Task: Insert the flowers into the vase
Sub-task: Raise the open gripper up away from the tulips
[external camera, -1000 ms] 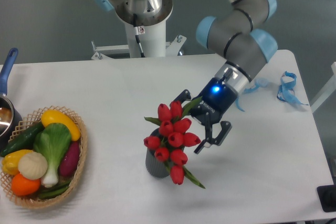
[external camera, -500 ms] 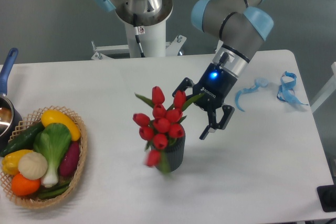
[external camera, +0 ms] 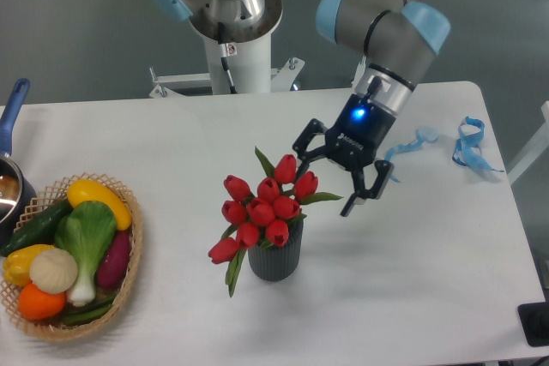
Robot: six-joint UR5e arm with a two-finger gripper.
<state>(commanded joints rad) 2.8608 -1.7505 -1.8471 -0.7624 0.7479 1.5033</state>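
The flowers (external camera: 262, 208), red tulip buds with green leaves, stand with their stems in the vase (external camera: 276, 256), a small dark grey ribbed cylinder upright in the middle of the table. One bud and a leaf hang over the vase's left side. My gripper (external camera: 323, 180) is open just up and right of the bunch, with nothing between its fingers. Its left finger (external camera: 302, 141) is close to the top right buds, and I cannot tell if it touches them.
A wicker basket (external camera: 130, 227) of toy vegetables sits at the left front. A pot with a blue handle (external camera: 10, 114) is at the left edge. Blue ribbons (external camera: 467, 144) lie at the right. The robot's base (external camera: 232, 32) stands behind the table.
The vase shifted right and the flowers swung from drooping over its right side to standing in it. My open gripper pulled up and to the right, away from the bunch.
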